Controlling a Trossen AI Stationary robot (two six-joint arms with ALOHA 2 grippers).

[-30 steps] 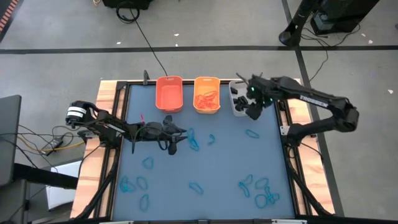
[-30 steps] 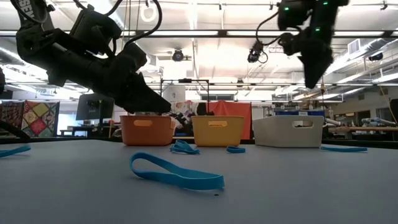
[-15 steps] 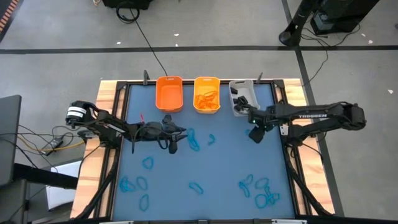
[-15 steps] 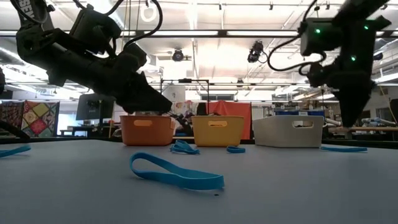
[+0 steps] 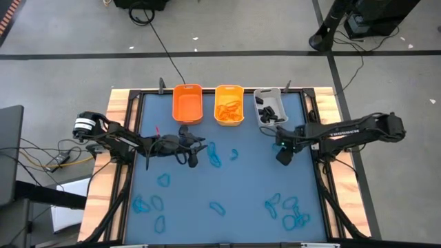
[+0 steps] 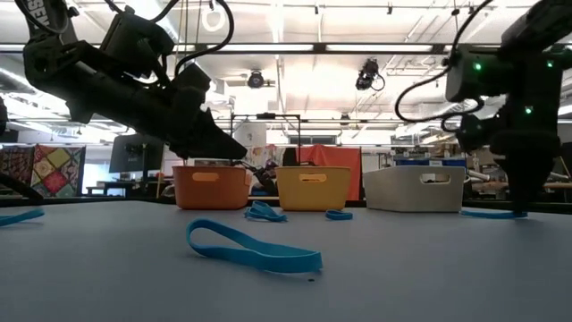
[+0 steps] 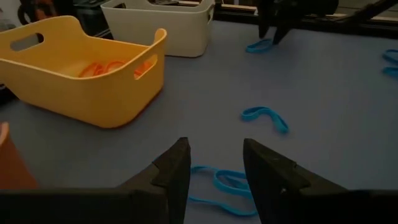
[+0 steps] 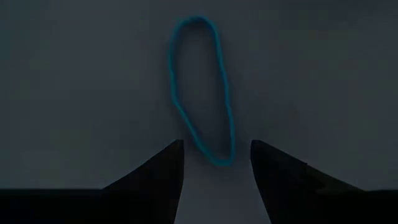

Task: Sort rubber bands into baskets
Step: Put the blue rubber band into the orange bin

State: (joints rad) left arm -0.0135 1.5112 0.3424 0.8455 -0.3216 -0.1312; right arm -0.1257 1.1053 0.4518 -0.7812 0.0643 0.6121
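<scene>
Right wrist view: blue band [image 8: 202, 87] seemingly just beyond right hand [image 8: 214, 165].

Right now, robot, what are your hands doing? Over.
Right hand open, poised over a blue rubber band, near the grey basket. Left hand open, empty, over blue bands beside the yellow basket. Nothing blocking. Over.

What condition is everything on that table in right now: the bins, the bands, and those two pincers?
orange basket: upright, looks empty.
yellow-orange basket: upright, holds orange bands.
grey-white basket: upright, holds black bands.
blue rubber bands: loose, scattered on the mat.
left pincer: open, empty, above a blue band beside the baskets.
right pincer: open, empty, poised over one blue band.
</scene>
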